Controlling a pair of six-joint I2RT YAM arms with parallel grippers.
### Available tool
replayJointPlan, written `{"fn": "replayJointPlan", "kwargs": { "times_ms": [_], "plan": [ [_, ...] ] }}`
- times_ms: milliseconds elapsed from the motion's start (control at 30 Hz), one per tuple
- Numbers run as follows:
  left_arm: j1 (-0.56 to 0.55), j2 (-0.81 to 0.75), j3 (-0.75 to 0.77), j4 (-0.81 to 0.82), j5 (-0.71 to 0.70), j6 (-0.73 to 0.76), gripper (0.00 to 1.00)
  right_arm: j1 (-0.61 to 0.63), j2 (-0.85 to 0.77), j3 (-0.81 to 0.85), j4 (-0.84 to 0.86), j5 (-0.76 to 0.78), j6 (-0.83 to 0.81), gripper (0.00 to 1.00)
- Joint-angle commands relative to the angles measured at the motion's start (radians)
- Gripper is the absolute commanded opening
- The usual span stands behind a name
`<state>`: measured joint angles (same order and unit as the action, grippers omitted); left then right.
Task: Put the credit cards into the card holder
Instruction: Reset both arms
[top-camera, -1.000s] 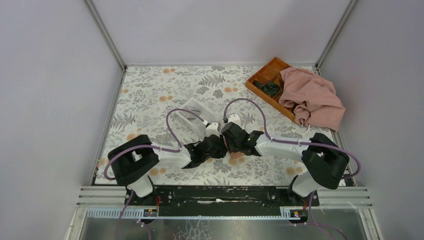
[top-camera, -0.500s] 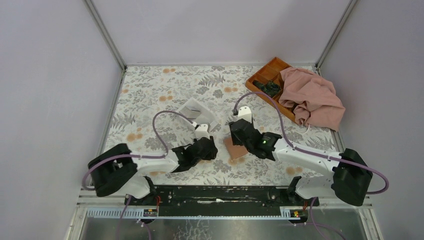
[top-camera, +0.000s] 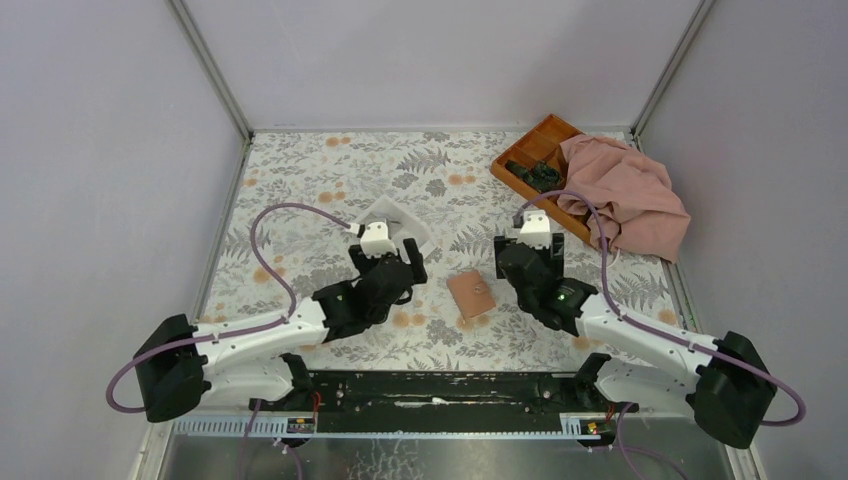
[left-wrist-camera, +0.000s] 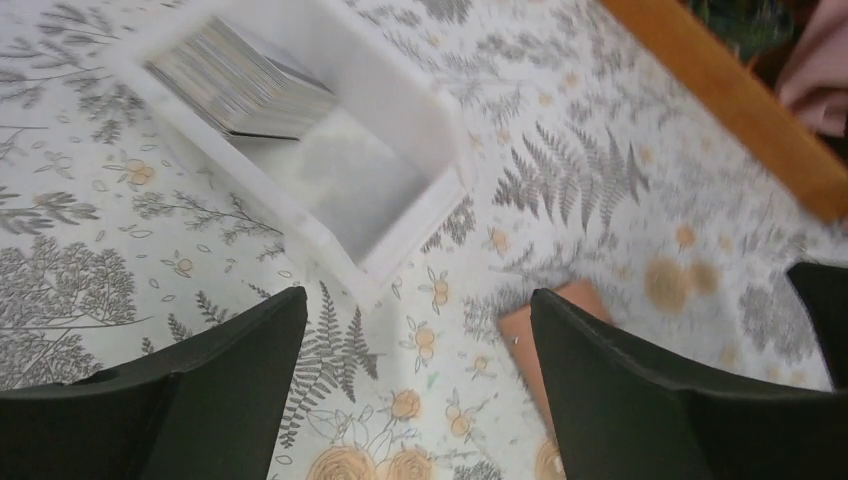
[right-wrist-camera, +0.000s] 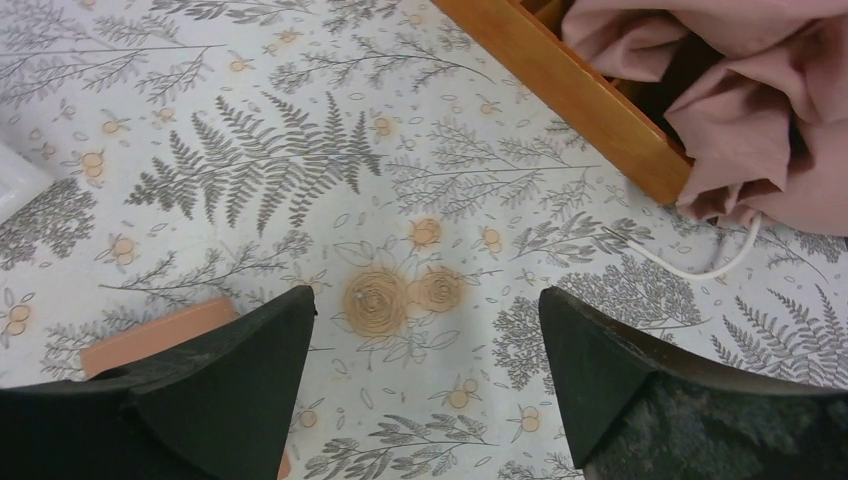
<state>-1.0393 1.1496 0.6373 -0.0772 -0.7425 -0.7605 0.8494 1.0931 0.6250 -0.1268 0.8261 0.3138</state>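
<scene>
Gaping wide — left gripper (left-wrist-camera: 418, 300), right gripper (right-wrist-camera: 426, 295) | one card holder (top-camera: 470, 294) | credit cards (left-wrist-camera: 240, 75) — one stack

In the top view we see bright, even light from above. The pale walls glow softly, and the arms lay only faint shadows on the table (top-camera: 300, 190). The left wrist view is smeared: the white box (left-wrist-camera: 395, 95), the credit cards (left-wrist-camera: 240, 85) stacked in it and the fern print all look soft, and the box floor is washed pale. The right wrist view is crisper, with deep shadow under the pink cloth (right-wrist-camera: 760, 110). The fingers of the left gripper (left-wrist-camera: 418, 300) and right gripper (right-wrist-camera: 425, 292), close to the lens, read as flat black.
</scene>
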Motion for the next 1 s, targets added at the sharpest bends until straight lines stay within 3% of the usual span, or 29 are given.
{"fn": "replayJointPlan", "kwargs": {
  "times_ms": [0, 100, 233, 333, 500, 667, 967],
  "plan": [
    [-0.004, -0.034, 0.041, -0.083, -0.269, 0.092, 0.99, -0.049, -0.081, -0.049, 0.098, 0.021, -0.026, 0.92],
    [0.013, -0.064, -0.008, 0.074, -0.308, 0.262, 1.00, -0.070, -0.076, -0.032, 0.071, -0.002, -0.020, 0.97],
    [0.119, -0.120, -0.065, 0.197, -0.164, 0.403, 1.00, -0.074, -0.062, -0.018, 0.038, -0.048, -0.004, 0.99],
    [0.219, -0.181, -0.127, 0.256, -0.013, 0.422, 1.00, -0.073, -0.061, -0.019, 0.037, -0.014, 0.039, 0.99],
    [0.287, -0.251, -0.191, 0.349, 0.096, 0.402, 1.00, -0.073, -0.041, -0.001, 0.003, 0.066, 0.121, 0.99],
    [0.313, -0.222, -0.168, 0.282, 0.091, 0.392, 1.00, -0.074, 0.002, 0.044, -0.073, 0.147, 0.188, 0.99],
    [0.320, -0.242, -0.193, 0.303, 0.059, 0.380, 1.00, -0.073, 0.026, 0.037, -0.067, 0.162, 0.190, 0.99]
  ]
}}
